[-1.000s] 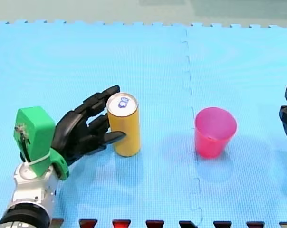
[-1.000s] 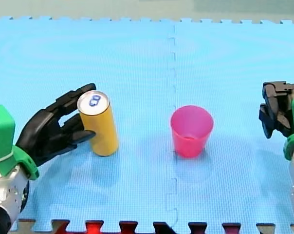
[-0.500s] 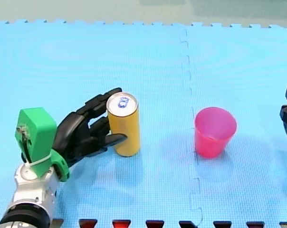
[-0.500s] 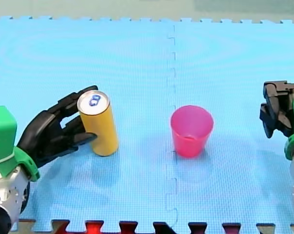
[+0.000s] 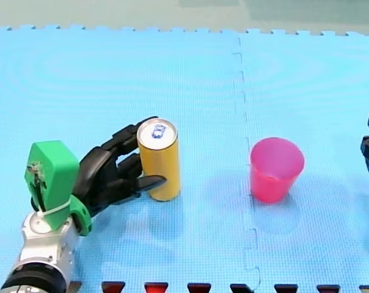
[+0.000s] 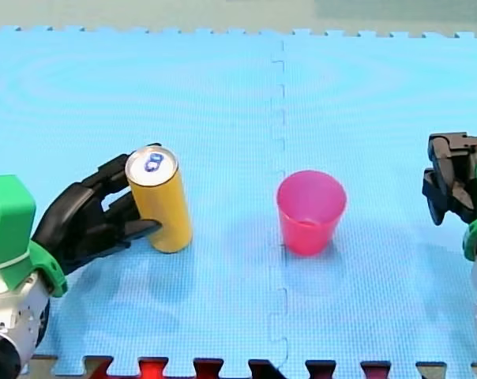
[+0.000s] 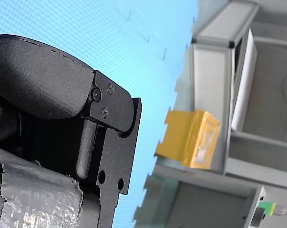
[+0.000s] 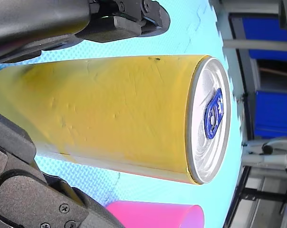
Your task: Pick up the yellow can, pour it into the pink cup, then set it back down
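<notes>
The yellow can [image 5: 160, 162] stands upright on the blue foam mat, left of centre, its silver top with a blue tab facing up. My left hand [image 5: 131, 163] comes in from the lower left and cups the can: fingers behind it, thumb at its front near the base. In the second wrist view the can [image 8: 110, 114] lies between the black fingers [image 8: 119, 21], with thin strips of mat showing on both sides. The pink cup [image 5: 276, 169] stands upright to the can's right, a hand's width off. My right hand [image 6: 450, 178] hangs at the right edge, holding nothing.
A jigsaw seam [image 5: 245, 122] runs front to back through the mat between can and cup. The mat's toothed front edge [image 5: 197, 285] is close below. A yellow box [image 7: 193, 140] and grey shelving sit beyond the mat in the first wrist view.
My left hand has slid forward and is still open around the can, the thumb now nearer its front. Can, cup and right hand have not moved.
</notes>
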